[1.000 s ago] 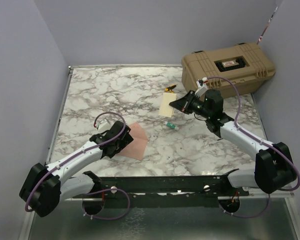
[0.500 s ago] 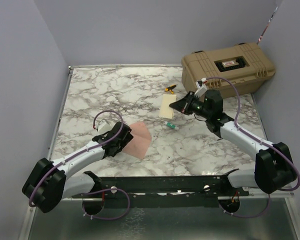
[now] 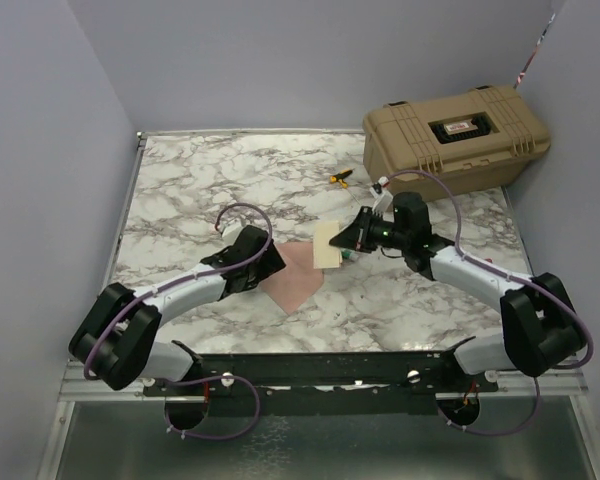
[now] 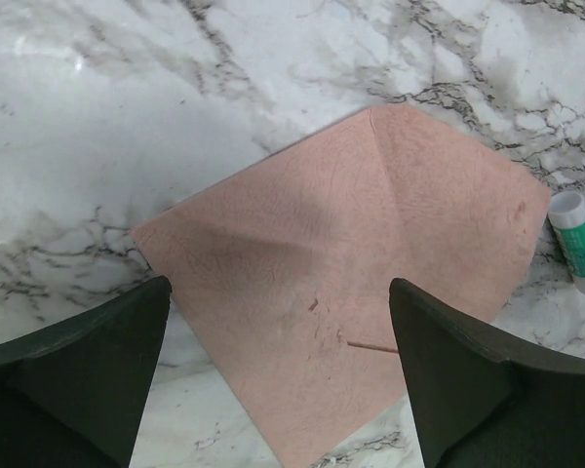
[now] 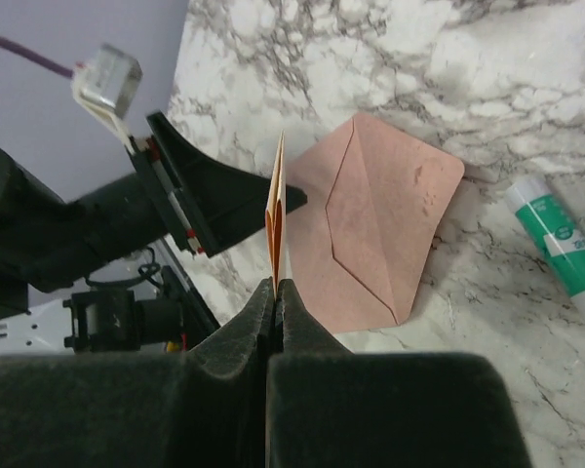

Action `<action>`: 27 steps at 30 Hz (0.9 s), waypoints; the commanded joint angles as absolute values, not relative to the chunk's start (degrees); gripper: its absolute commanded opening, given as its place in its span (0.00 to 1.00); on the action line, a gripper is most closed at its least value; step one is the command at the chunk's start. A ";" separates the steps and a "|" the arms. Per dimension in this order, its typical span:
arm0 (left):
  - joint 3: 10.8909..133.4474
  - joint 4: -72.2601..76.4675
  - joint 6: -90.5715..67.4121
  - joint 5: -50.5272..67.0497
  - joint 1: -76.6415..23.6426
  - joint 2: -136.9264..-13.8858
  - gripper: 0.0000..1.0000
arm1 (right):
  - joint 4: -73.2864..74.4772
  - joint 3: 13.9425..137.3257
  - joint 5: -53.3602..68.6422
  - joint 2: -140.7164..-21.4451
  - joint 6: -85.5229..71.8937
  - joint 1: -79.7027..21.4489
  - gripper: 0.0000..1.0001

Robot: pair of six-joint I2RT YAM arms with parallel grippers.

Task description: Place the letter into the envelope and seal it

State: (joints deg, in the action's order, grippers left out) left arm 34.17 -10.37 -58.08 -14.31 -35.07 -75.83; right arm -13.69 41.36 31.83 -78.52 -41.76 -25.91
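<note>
a robot test cell, lab-style

two white-and-black robot arms, the left arm (image 3: 180, 295) and the right arm (image 3: 475, 275), are bolted to a dark metal rail (image 3: 330, 372) along the near edge of a marble-patterned surface (image 3: 200, 190). plain grey-lilac panels, a back wall (image 3: 310, 60) and a left wall (image 3: 40, 150), box the surface in at its far and left edges. purple cables (image 3: 245, 207) loop along both arms. a tan hard equipment case (image 3: 455, 135) sits at the far right corner, on the surface.
</note>
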 commanded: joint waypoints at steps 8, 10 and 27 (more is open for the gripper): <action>41.65 -8.04 -50.63 -8.06 -31.47 -83.22 0.94 | -2.62 48.49 36.24 -90.61 -32.85 -28.47 0.01; 41.32 -8.20 -50.70 -7.92 -31.06 -81.98 0.94 | -1.72 50.46 36.14 -92.04 -31.93 -28.48 0.01; 33.51 -12.16 -55.07 -5.56 -30.67 -77.27 0.88 | 2.44 60.12 36.47 -105.61 -29.61 -30.97 0.01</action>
State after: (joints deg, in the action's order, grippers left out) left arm 35.92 -10.07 -52.80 -7.81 -30.85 -77.62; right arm -0.01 58.06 35.73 -103.35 -30.63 -29.65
